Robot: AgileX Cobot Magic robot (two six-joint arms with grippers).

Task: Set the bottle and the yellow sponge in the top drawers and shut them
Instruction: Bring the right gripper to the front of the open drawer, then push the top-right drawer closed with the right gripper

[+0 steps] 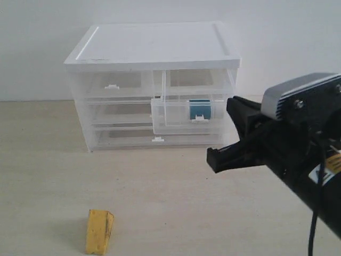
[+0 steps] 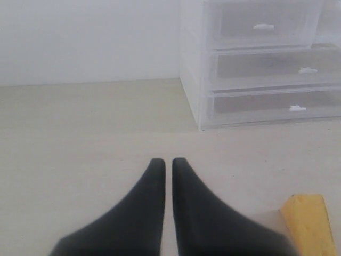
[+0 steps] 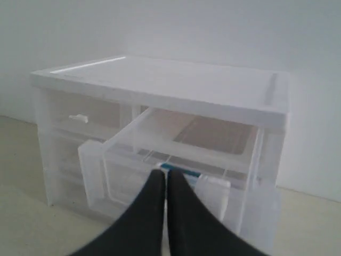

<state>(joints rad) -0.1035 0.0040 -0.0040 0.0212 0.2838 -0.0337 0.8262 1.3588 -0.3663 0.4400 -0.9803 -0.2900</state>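
Note:
The bottle (image 1: pixel 200 109), with its teal-blue label, lies inside the right top drawer (image 1: pixel 173 118), which is pulled out and sagging. The left top drawer (image 1: pixel 112 85) is pushed in. On the table near the front left lies the yellow sponge (image 1: pixel 99 231), also showing at the edge of the left wrist view (image 2: pixel 309 224). My right gripper (image 1: pixel 213 160) is shut and empty, hovering just in front of the open drawer (image 3: pixel 120 141), with the bottle (image 3: pixel 184 169) right beyond its tips (image 3: pixel 162 173). My left gripper (image 2: pixel 168 161) is shut and empty, well above the table beside the sponge.
The white-topped cabinet (image 1: pixel 154 45) stands at the back against a white wall, with two full-width drawers (image 1: pixel 122 136) pushed in below. Bare light wooden table (image 1: pixel 160 202) lies between the cabinet and the sponge.

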